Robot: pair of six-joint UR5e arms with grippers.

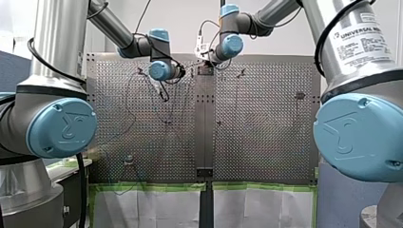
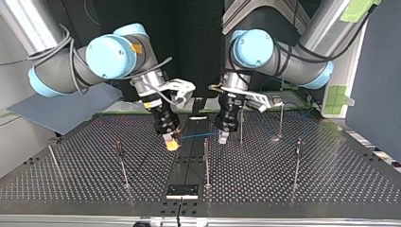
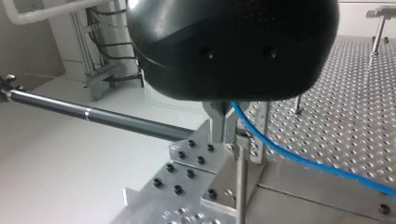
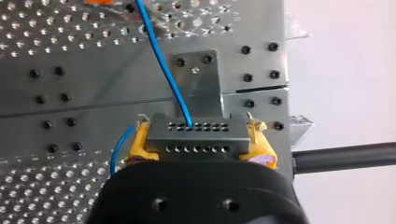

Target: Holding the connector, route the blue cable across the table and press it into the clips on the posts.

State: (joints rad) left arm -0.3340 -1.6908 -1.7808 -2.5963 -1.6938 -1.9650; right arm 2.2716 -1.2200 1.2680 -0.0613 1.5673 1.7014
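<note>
My right claw (image 2: 171, 143) is clamping its yellow pads on the two ends of the grey connector (image 4: 197, 138). The blue cable (image 4: 161, 60) is leaving the connector's upper row of holes and running away over the perforated surface (image 2: 293, 189). In the top view the connector is hanging just above the surface's middle seam, toward the edge nearest to that camera, and the cable is stretching from it to my left claw (image 3: 223, 123) close by. The left claw's metal fingers are looking drawn together on the cable, which is emerging at their side and trailing off across the surface. A post (image 3: 241, 182) with its clip (image 3: 243, 139) is standing right under those fingers. The step in hand, I am judging, is seating the cable in this clip. Doing it well is calling for the right claw gripping the connector firmly so the span is lightly taut. Meanwhile the left claw should be lining the cable up over the clip's mouth and pressing straight down rather than sideways, since a skewed push is likely to bend the thin post.
</note>
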